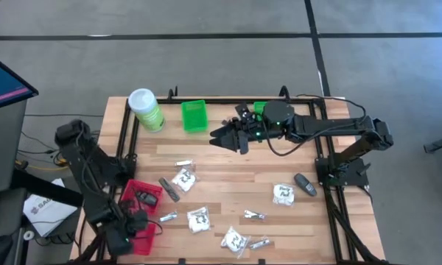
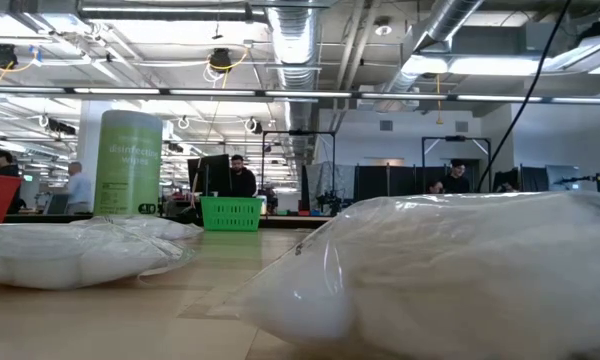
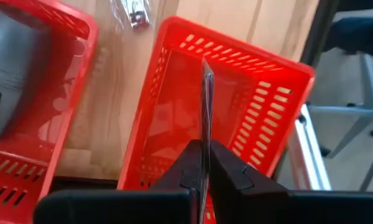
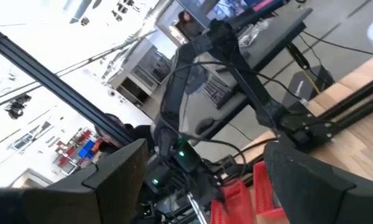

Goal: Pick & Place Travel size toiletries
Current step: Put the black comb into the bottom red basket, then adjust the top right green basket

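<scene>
Silvery sachet [image 3: 207,118] edge-on, apparently pointing forward from left end effector [image 3: 206,163].

The table [image 1: 228,165] holds many small things. At its far edge a canister [image 1: 145,110] stands on the left, with a basket [image 1: 194,115] just to its right. The right gripper [image 1: 219,138] hangs right of that basket. Packets [image 1: 184,179] and sachets [image 1: 254,215] lie spread over the middle. The left gripper [image 3: 205,163] is over a second basket [image 3: 236,99] at the near left corner. A third basket [image 1: 135,193] sits beside it.
</scene>
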`<state>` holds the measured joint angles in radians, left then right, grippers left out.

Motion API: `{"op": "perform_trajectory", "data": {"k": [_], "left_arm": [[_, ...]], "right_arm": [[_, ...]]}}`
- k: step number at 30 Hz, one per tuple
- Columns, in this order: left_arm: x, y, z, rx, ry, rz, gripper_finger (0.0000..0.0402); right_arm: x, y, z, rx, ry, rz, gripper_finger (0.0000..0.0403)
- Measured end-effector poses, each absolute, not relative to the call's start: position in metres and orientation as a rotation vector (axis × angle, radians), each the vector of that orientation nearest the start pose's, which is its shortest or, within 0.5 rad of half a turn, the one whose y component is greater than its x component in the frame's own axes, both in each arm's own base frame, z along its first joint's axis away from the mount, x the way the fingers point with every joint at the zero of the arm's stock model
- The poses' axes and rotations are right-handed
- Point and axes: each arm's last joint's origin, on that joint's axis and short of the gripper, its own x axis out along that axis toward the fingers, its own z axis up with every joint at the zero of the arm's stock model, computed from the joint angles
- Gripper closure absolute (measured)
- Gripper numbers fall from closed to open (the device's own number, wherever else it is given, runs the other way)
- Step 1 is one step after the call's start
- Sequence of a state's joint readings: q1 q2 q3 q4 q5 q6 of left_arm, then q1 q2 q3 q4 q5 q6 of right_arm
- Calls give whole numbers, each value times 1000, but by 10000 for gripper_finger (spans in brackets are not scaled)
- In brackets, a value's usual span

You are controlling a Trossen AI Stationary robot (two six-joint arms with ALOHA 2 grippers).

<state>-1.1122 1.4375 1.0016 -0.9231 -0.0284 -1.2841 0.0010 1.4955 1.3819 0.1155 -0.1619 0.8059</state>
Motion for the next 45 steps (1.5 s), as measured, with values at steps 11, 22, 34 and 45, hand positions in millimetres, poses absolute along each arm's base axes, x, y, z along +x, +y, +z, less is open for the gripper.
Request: {"op": "perform_trajectory", "data": {"k": [11, 22, 34, 45], "left_arm": [[114, -231, 213, -231, 1478, -30, 395], [114, -232, 213, -237, 1494, -47, 373], [115, -233, 212, -236, 1490, -40, 382], [115, -234, 210, -237, 1510, -41, 400]], "right_arm": [[346, 8, 399, 803, 69, 156, 91], [346, 9, 399, 804, 76, 164, 91], [346, 10, 399, 803, 86, 185, 91], [346, 10, 399, 803, 86, 186, 91]]}}
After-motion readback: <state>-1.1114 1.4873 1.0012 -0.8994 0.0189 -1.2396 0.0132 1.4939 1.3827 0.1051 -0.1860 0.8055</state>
